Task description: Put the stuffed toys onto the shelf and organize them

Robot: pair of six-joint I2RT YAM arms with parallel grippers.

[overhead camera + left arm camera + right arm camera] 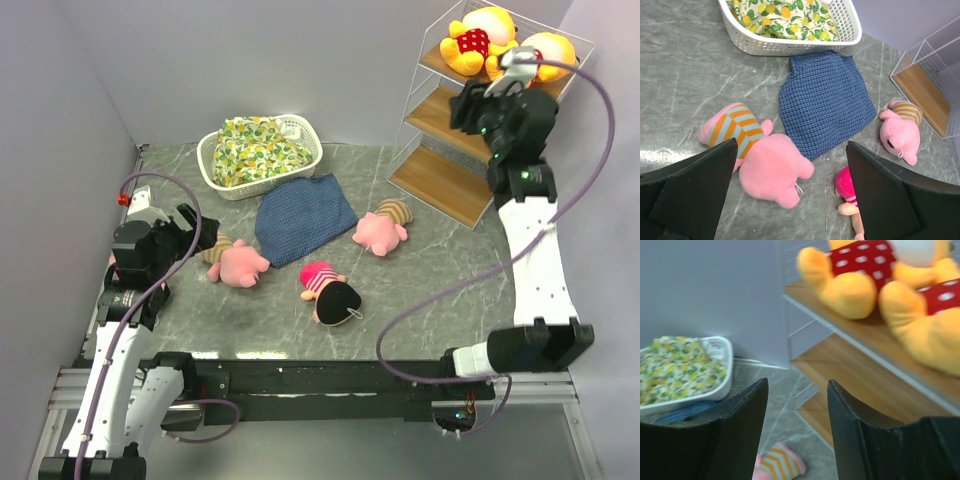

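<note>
Top external, yellow bears (478,38) on shelf (440,115), right tool (463,108) parted

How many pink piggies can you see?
2. The left piglet lies on the table left of the blue cloth. The right piglet lies right of the cloth, near the shelf. The cloth might hide more.

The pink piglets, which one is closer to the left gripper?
The piglet left of the blue cloth, right beside the left gripper; the other piglet lies beyond the cloth, near the shelf.
</note>
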